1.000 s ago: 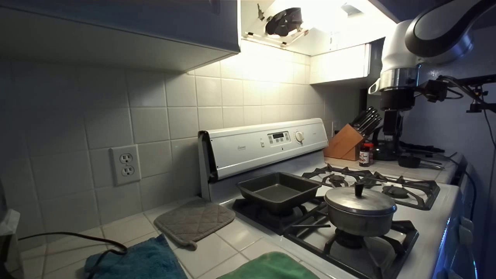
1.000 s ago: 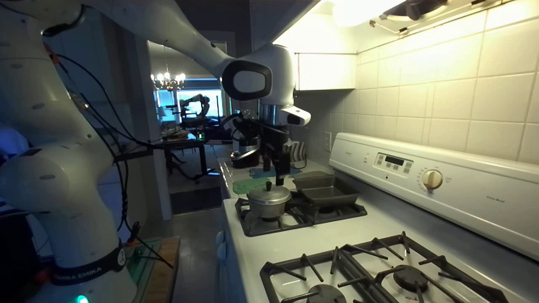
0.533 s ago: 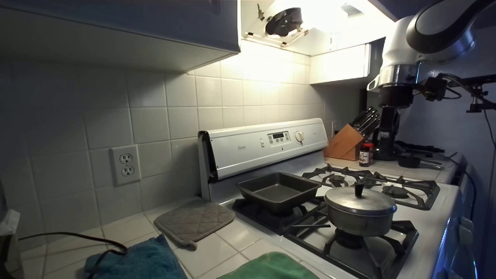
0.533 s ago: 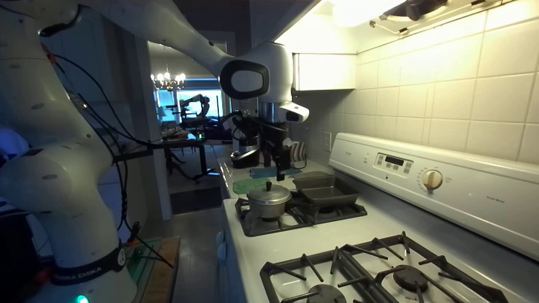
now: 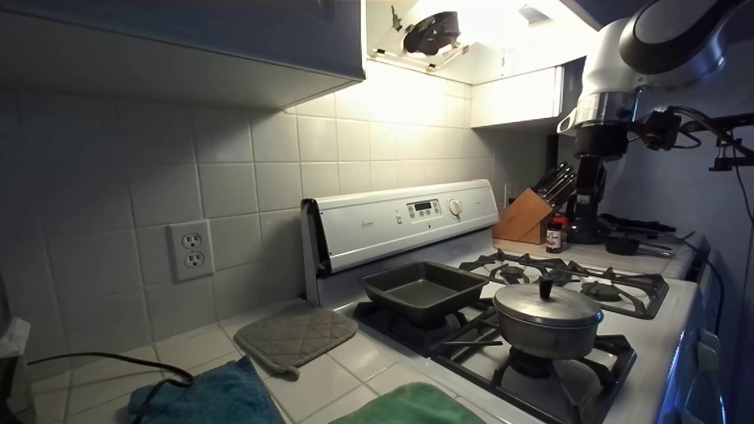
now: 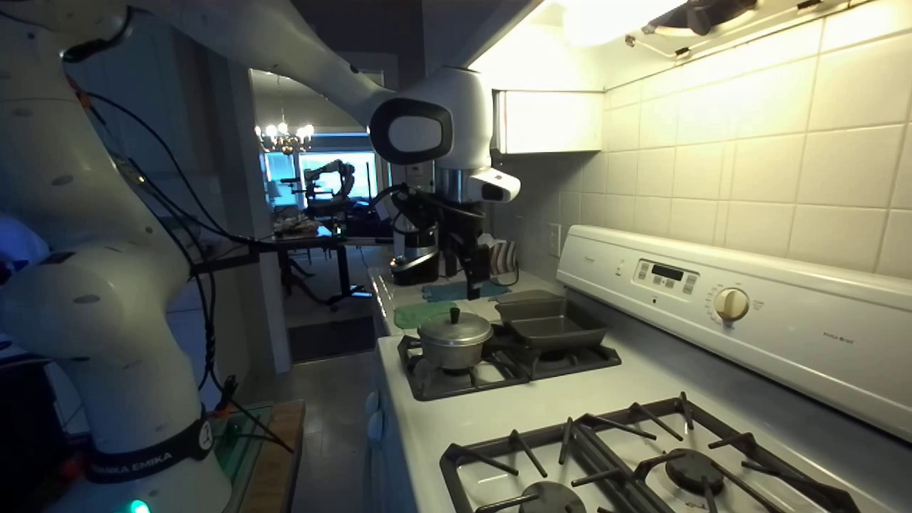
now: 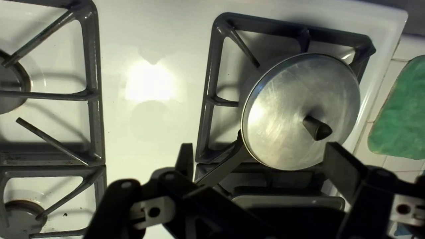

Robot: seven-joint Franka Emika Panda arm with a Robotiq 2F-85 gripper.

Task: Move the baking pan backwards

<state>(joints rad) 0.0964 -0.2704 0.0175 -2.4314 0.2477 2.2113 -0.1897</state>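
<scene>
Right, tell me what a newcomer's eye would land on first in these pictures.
Probably the glaring light at the top of both exterior views, then the big white robot arm taking up the left of an exterior view. Next would likely come the shiny lidded pot, standing on a burner grate and catching the light in the wrist view. The dark baking pan sits beside it, nearer the white control panel.

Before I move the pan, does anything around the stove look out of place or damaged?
The hood fan looks odd: it appears uncovered. Also, a dark cord lies partly over the blue towel. The baking pan looks level, with no visible damage.
</scene>
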